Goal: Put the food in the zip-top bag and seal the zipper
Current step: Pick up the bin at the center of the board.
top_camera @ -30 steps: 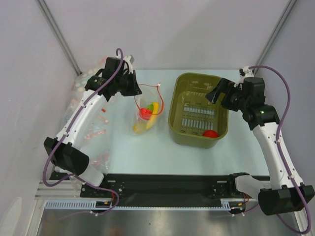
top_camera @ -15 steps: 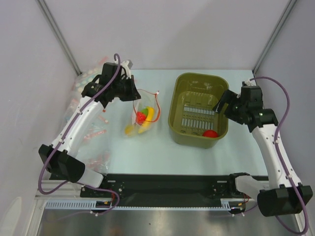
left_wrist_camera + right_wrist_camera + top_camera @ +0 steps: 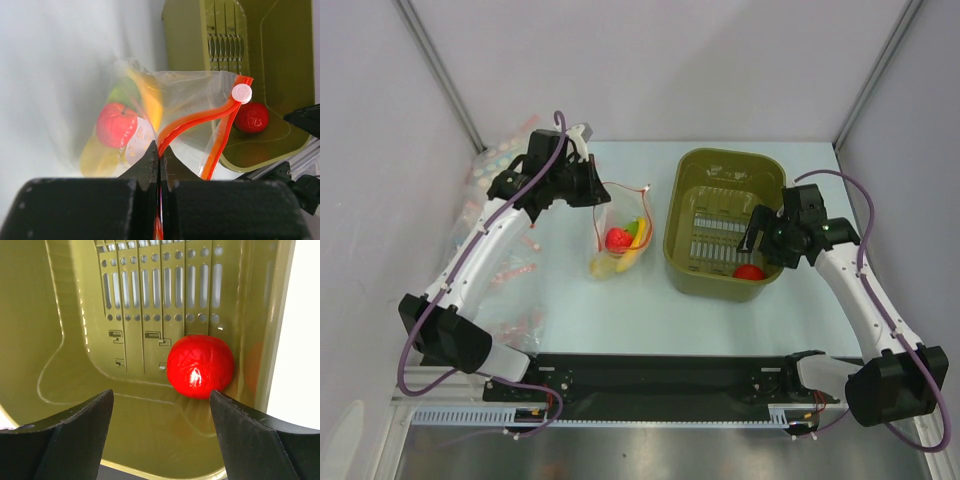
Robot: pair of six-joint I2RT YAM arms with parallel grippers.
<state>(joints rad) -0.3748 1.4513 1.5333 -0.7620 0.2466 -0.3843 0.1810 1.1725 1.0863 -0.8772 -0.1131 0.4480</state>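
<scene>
My left gripper [image 3: 596,190] [image 3: 159,148] is shut on the orange-red zipper [image 3: 192,122] of the clear zip-top bag [image 3: 618,235], holding its mouth up. The bag holds a red fruit [image 3: 617,239] [image 3: 116,124], a yellow banana [image 3: 633,250] and a small green piece [image 3: 630,230]. The zipper's white slider [image 3: 242,93] sits at the strip's far end. My right gripper [image 3: 754,240] [image 3: 161,395] is open inside the olive-green basket [image 3: 677,225], just above the second red fruit [image 3: 748,271] [image 3: 200,366], which lies in the basket's near right corner.
Other clear bags with pink strips [image 3: 510,270] lie along the table's left edge beside the left arm. The basket's walls [image 3: 60,330] close in on the right gripper. A black rail [image 3: 660,375] runs along the near edge.
My right gripper has dropped from above the basket's far right rim down into it, toward the red fruit. My left gripper still holds the bag, which has swung slightly.
</scene>
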